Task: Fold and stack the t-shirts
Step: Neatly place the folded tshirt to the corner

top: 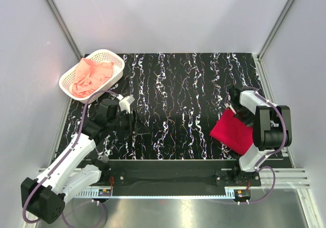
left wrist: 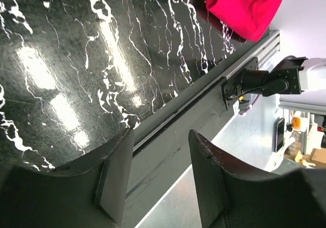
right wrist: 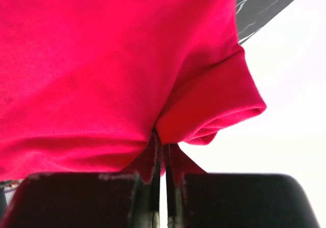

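The crimson red t-shirt (top: 233, 130) lies folded into a small bundle at the right side of the table, near the right arm. My right gripper (top: 239, 114) is shut on its far edge; in the right wrist view the red cloth (right wrist: 112, 60) fills the frame and a fold is pinched between the closed fingertips (right wrist: 164, 151). The red shirt also shows in the left wrist view (left wrist: 244, 4). The salmon-pink t-shirt (top: 89, 78) lies crumpled in the white basket. My left gripper (top: 133, 122) is open and empty, raised well over the table's left-middle; its fingers (left wrist: 116, 172) stand well apart.
The white lattice basket (top: 116, 60) stands at the far left corner of the black marbled table (top: 178, 90). A metal rail (top: 168, 164) runs along the near edge. Grey walls close in the left, right and back.
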Motion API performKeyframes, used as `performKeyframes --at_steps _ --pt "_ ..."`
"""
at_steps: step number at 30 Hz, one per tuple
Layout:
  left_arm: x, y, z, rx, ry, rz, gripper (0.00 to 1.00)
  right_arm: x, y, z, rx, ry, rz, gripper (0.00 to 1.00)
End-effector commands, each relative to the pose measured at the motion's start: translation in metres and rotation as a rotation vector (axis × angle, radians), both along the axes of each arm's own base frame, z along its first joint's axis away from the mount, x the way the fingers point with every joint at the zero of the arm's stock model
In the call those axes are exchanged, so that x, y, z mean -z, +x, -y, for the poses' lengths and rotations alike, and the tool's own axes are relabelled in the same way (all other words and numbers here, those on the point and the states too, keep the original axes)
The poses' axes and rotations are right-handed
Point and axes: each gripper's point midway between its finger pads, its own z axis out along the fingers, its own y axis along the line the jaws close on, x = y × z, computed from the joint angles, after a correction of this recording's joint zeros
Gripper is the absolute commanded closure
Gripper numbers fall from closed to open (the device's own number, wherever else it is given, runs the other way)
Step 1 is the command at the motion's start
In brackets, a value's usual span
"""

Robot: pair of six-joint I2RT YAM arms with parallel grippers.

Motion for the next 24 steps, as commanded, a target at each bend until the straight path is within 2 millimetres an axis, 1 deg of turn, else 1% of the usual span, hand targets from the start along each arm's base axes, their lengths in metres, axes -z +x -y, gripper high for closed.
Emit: performKeyframes --at_steps 1,2,3,4,5,7,9,10,14,15,16,18,19,20,21,22,24 --pt "-0.005 0.002 0.008 0.03 -0.053 0.023 0.48 0.003 0.024 -0.007 0.005 0.058 0.114 1.0" --pt "-0.005 0.002 0.009 0.033 -0.055 0.017 0.48 0.006 0.023 -0.002 0.053 0.067 0.131 1.0" --pt "-0.008 0.002 0.009 0.035 -0.058 0.015 0.48 0.009 0.022 -0.001 0.079 0.073 0.142 1.0" --pt "-0.01 0.002 0.01 0.036 -0.059 0.02 0.48 0.013 0.017 -0.002 0.081 0.084 0.131 1.0" --pt "-0.01 0.002 0.009 0.035 -0.058 0.022 0.48 0.016 0.018 0.0 0.064 0.08 0.132 1.0" --pt "-0.01 0.002 0.007 0.034 -0.045 0.025 0.48 0.017 0.01 0.01 0.038 0.022 0.104 1.0" --pt "-0.006 0.0 0.005 0.036 -0.028 0.016 0.48 0.016 0.014 0.018 0.005 -0.006 0.109 1.0" --pt "-0.005 -0.001 0.004 0.037 -0.024 0.015 0.48 0.014 0.012 0.025 0.013 -0.029 0.116 1.0" --pt "0.001 -0.005 0.002 0.033 -0.015 0.002 0.48 0.015 0.024 0.039 0.04 -0.034 0.143 1.0" --pt "0.001 -0.005 0.002 0.032 -0.014 -0.002 0.48 0.015 0.03 0.04 0.05 -0.026 0.158 1.0" --pt "0.001 -0.006 0.002 0.034 -0.015 -0.003 0.48 0.014 0.041 0.04 0.06 -0.016 0.182 1.0" --pt "0.001 -0.005 0.002 0.038 -0.009 -0.004 0.48 0.014 0.048 0.039 0.095 0.003 0.199 1.0" --pt "0.0 -0.005 0.002 0.041 -0.007 0.001 0.48 0.015 0.058 0.037 0.099 0.021 0.209 1.0" --pt "-0.001 -0.004 0.002 0.042 -0.006 0.004 0.48 0.015 0.059 0.035 0.122 0.034 0.206 0.99" --pt "-0.002 -0.003 0.002 0.044 -0.002 0.002 0.48 0.015 0.062 0.033 0.137 0.046 0.215 0.95" --pt "-0.003 -0.002 0.002 0.046 -0.001 0.004 0.48 0.01 0.074 0.031 0.156 0.065 0.247 0.75" --pt "-0.008 0.0 0.004 0.05 -0.005 0.014 0.48 -0.001 0.077 0.028 0.233 0.067 0.294 0.49"
